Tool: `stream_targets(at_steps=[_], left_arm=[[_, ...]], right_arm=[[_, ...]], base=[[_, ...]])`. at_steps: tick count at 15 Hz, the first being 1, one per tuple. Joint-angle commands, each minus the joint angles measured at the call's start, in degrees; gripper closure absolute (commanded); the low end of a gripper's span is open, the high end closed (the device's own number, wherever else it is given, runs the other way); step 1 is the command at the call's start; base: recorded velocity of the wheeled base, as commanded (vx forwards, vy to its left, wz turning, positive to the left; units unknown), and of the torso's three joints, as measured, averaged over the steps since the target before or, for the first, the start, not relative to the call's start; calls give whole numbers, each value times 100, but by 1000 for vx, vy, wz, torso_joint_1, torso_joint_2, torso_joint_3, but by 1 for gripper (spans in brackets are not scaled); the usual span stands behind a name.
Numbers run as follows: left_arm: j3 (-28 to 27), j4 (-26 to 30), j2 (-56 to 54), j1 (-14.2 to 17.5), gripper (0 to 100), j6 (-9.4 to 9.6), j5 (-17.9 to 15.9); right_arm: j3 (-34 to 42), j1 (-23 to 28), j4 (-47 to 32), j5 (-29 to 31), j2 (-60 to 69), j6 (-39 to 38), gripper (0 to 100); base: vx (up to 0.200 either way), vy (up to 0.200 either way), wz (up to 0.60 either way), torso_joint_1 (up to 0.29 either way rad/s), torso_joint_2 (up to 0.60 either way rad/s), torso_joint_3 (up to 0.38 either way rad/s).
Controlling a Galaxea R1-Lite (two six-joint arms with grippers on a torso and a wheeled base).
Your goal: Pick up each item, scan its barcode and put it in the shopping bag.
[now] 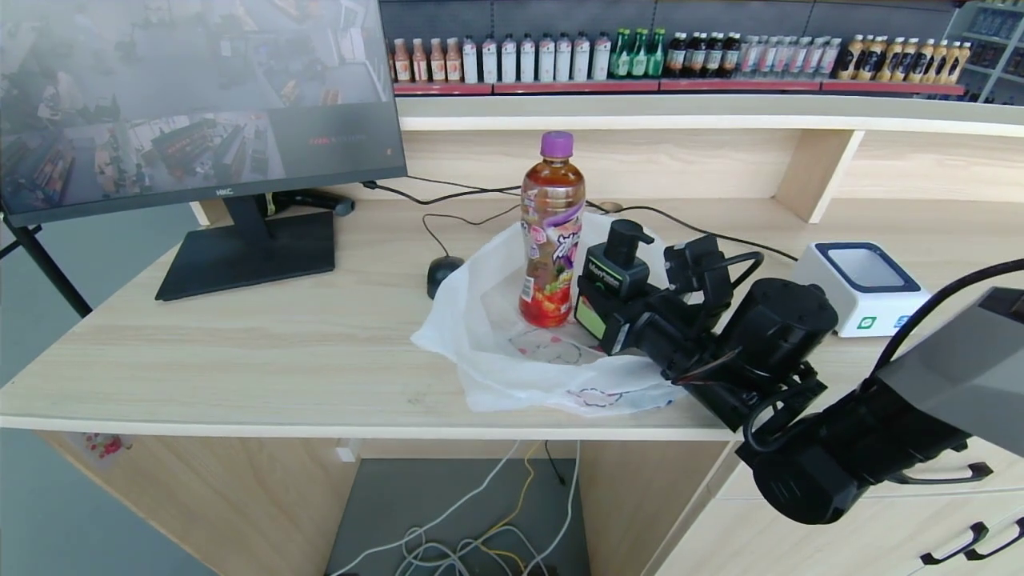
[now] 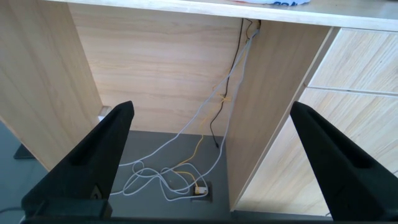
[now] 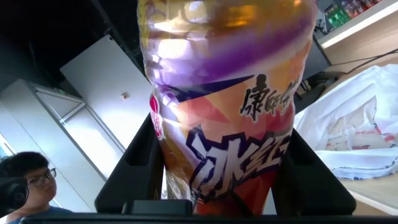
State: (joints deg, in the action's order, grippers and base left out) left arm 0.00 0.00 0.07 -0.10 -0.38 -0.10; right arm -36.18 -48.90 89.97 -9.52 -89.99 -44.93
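Observation:
A tea bottle with a purple cap stands upright on the white shopping bag, which lies spread on the counter. My right gripper is at the bottle's lower part, shut on it from the right. In the right wrist view the bottle sits between both fingers, with the bag behind it. My left gripper hangs below the counter's edge, open and holding nothing, facing the cables under the desk.
A white barcode scanner stands on the counter to the right of the bag. A black mouse lies just left of the bag, and a monitor stands at the back left. Shelves of bottles line the far wall.

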Motion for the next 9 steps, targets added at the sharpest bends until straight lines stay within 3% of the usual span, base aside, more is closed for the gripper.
stream_targets(at_steps=[1,9], left_arm=[[0,0,1,1,0,3,1],[0,0,1,1,0,-6,1]], right_arm=[[-3,-129,3,-6,34,46,100],[6,-278,3,-164,34,257,100]], base=[[0,0,0,0,0,0],[0,0,0,0,0,0]])
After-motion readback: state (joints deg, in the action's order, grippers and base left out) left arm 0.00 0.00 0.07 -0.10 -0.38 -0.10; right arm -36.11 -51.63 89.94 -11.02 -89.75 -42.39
